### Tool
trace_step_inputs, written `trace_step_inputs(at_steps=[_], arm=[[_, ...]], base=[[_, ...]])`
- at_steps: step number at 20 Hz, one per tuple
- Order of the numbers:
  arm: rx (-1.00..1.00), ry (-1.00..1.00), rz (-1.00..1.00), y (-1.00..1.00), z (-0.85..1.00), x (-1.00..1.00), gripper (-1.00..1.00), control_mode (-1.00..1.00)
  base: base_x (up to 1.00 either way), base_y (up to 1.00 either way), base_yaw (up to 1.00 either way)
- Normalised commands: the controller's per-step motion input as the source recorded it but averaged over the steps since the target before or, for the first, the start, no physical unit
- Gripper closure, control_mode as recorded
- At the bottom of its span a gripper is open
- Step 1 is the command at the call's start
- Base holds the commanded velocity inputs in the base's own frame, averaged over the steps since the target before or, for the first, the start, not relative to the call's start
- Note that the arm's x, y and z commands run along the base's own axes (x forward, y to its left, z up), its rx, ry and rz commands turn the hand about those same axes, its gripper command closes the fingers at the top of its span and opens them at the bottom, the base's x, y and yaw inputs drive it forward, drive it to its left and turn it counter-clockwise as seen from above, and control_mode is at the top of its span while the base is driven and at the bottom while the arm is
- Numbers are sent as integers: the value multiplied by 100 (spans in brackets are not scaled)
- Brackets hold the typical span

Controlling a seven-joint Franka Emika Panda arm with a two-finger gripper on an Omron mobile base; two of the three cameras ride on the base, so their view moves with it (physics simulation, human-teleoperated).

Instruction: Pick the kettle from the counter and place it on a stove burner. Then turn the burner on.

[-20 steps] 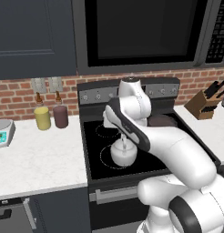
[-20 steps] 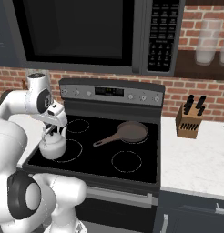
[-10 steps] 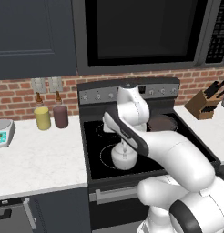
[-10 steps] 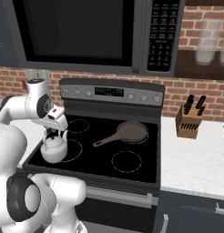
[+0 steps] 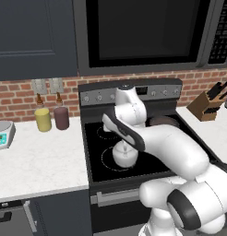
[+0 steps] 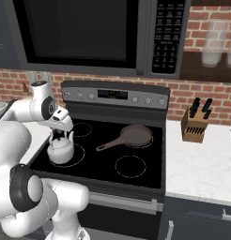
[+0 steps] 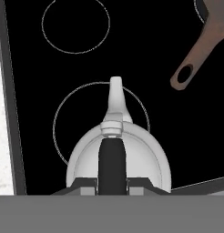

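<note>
Since a second ago the kettle [image 5: 124, 154] has stayed at about the same height and sits on the stove burner [image 5: 107, 159]. In the left base view the claw [image 5: 126, 144] is above it. In the right base view a skillet [image 6: 131, 137] lies well apart. In the hand view the claw [image 7: 112, 182] is clamped on the kettle's handle.

Centre frame, a silvery-white kettle [image 5: 124, 155] with a dark handle sits on the black cooktop [image 5: 98, 136] with thin white circles. Right of centre, a brown skillet [image 6: 135, 136]. Red brick wall [image 5: 16, 96] at left; white speckled counter [image 5: 37, 157] at lower left.
</note>
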Motion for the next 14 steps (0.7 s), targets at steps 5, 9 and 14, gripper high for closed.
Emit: trace_step_inputs(at_steps=[5, 9, 14], arm=[[0, 0, 0, 0, 0, 19, 100, -100], [0, 0, 0, 0, -4, 0, 100, -100], [0, 0, 0, 0, -17, -8, 100, -100]], base=[[0, 0, 0], [0, 0, 0], [0, 0, 0]])
